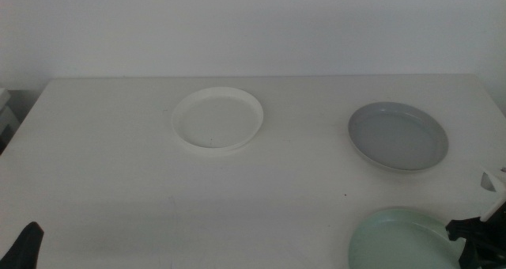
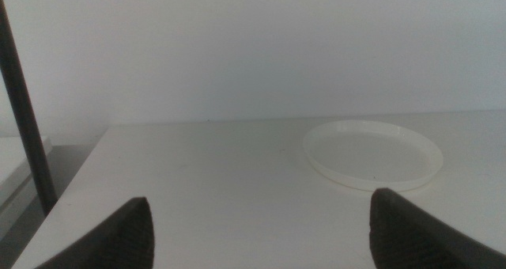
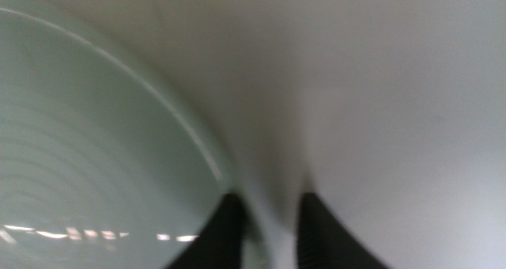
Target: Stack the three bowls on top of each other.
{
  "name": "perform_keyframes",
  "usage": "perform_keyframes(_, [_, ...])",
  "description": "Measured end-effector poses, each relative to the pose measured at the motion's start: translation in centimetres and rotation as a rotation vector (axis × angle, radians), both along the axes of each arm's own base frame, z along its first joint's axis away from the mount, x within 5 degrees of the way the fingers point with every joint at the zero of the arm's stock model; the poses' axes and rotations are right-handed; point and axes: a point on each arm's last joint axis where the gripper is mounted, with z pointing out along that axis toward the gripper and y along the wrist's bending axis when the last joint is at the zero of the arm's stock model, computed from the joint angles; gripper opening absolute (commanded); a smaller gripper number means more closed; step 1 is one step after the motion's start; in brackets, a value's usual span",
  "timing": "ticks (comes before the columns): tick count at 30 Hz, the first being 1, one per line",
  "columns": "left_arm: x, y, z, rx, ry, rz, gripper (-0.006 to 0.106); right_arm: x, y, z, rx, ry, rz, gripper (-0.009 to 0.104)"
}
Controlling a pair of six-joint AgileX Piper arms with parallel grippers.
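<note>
The white bowl [image 1: 217,119] sits at the table's middle back and also shows in the left wrist view [image 2: 371,154]. The grey-blue bowl [image 1: 398,135] sits at the right. The pale green bowl [image 1: 403,241] is at the front right edge and fills the left part of the blurred right wrist view [image 3: 87,142]. My right gripper [image 1: 472,236] is at the green bowl's right rim; in its wrist view [image 3: 271,233] the jaws stand close together with the rim between them. My left gripper [image 1: 25,249] waits at the front left corner, open and empty [image 2: 261,237].
The white table [image 1: 118,182] meets a pale wall behind. Its left edge drops off near a dark upright post [image 2: 24,119]. A white part [image 1: 492,179] shows at the right edge near the right arm.
</note>
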Motion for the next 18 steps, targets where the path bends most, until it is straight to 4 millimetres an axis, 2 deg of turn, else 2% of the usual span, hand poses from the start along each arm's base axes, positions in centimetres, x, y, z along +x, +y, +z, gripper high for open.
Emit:
perform_keyframes(1, [0.0, 0.0, 0.0, 0.000, 0.000, 0.000, 0.098, 0.0, 0.1, 0.0, 0.008, 0.003, -0.007, -0.001])
perform_keyframes(5, [0.0, 0.0, 0.0, 0.000, 0.000, 0.000, 0.098, -0.2, 0.5, 0.2, 0.025, 0.020, -0.006, -0.001])
perform_keyframes(8, [0.0, 0.0, 0.0, 0.000, 0.000, 0.000, 0.098, -0.1, 1.0, 1.0, 0.020, 0.010, -0.004, -0.001])
perform_keyframes(14, [0.0, 0.0, 0.0, 0.000, 0.000, 0.000, 0.098, 1.5, 3.4, 4.9, 0.035, -0.100, 0.002, -0.001])
perform_keyframes(18, [0.0, 0.0, 0.0, 0.000, 0.000, 0.000, 0.098, 3.1, 6.0, 7.0, 0.057, -0.161, 0.038, 0.000])
